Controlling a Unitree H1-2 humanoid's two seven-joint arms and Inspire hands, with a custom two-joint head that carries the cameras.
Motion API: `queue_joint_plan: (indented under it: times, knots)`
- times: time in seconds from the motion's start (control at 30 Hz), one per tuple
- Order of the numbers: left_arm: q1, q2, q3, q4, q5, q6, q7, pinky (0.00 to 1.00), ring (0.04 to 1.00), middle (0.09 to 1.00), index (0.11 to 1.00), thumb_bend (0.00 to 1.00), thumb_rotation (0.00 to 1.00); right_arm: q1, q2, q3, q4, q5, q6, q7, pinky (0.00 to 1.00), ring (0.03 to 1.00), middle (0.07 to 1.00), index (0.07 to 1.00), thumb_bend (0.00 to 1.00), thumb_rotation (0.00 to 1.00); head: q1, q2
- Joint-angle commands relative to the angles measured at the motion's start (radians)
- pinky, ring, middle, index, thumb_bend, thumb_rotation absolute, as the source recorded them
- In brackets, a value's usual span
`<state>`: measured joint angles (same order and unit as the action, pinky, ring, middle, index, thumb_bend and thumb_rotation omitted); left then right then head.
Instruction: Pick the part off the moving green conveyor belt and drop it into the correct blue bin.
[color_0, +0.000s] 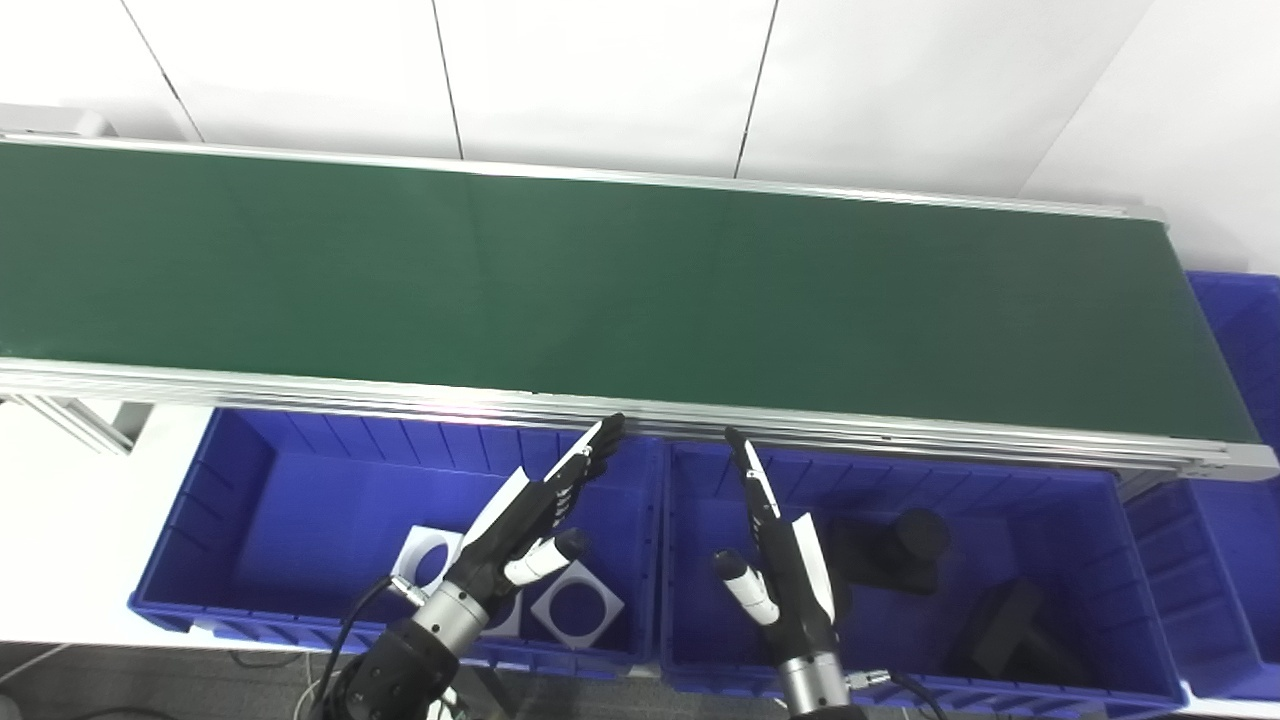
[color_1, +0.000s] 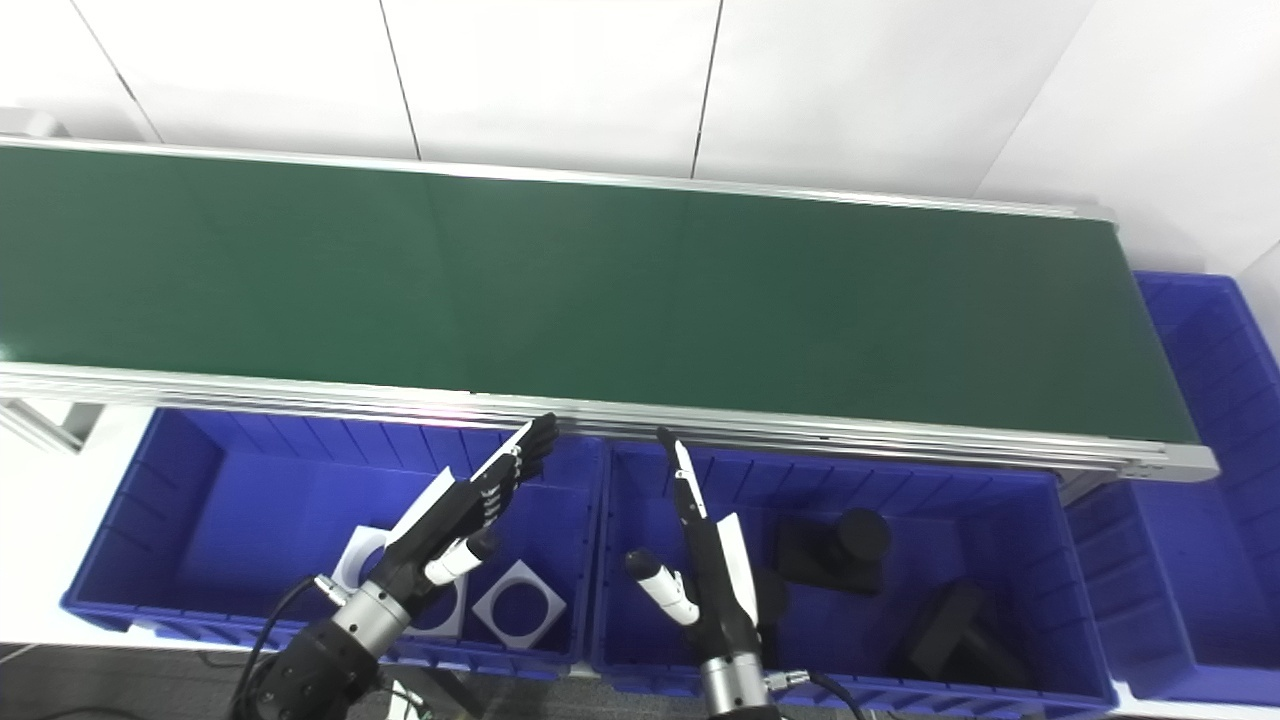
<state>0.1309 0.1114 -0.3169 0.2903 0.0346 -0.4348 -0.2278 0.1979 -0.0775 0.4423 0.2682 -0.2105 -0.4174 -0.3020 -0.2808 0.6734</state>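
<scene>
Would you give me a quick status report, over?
Left hand and right hand open, holding nothing, over the blue bins. Green belt shows no part. Nothing in the way.

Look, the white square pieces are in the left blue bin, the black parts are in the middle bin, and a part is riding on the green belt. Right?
Not quite: the green belt carries no part in the left eye view. The white square pieces do lie in the left blue bin, the black parts in the middle bin.
</scene>
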Motion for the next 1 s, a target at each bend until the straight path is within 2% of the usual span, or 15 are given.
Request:
queue_joint_plan:
  times: [0.0,0.27,0.3,0.47,0.73,0.97]
  knots:
    - [0.006,-0.024,0.003,-0.044,0.025,-0.035,0.062,1.0,1.0,1.0,1.0,0.91,0.93,-0.002,0.001,0.001,-0.039,0.015,-0.052,0.002,1.0,0.996,0.996,0.98,0.89,1.0,0.008,-0.005]
    - [0.02,-0.02,-0.067,-0.048,0.091,-0.035,0.223,1.0,1.0,1.0,1.0,0.93,0.97,0.007,-0.01,-0.004,-0.04,0.042,-0.052,0.029,1.0,1.0,1.0,0.982,0.92,1.0,0.043,-0.044]
    - [0.019,-0.018,-0.079,-0.044,0.094,-0.035,0.241,1.0,1.0,1.0,1.0,0.93,0.97,0.008,-0.011,-0.004,-0.038,0.041,-0.052,0.025,1.0,1.0,1.0,0.983,0.92,1.0,0.046,-0.06]
    - [0.019,-0.009,-0.124,-0.033,0.094,-0.035,0.309,1.0,1.0,1.0,1.0,0.96,0.97,0.006,-0.017,0.005,-0.023,0.028,-0.052,0.009,0.98,0.992,0.994,0.986,0.92,1.0,0.048,-0.088]
    - [0.018,0.0,-0.156,-0.025,0.074,-0.035,0.352,1.0,1.0,1.0,1.0,0.96,0.92,0.003,-0.025,0.022,-0.017,0.021,-0.052,-0.019,0.98,0.983,0.993,0.992,0.89,1.0,0.062,-0.099]
    - [0.016,0.007,-0.167,-0.034,0.071,-0.035,0.358,1.0,1.0,1.0,1.0,1.0,0.93,0.006,-0.025,0.021,-0.02,0.042,-0.052,-0.007,0.98,0.982,0.985,0.981,0.91,1.0,0.06,-0.098]
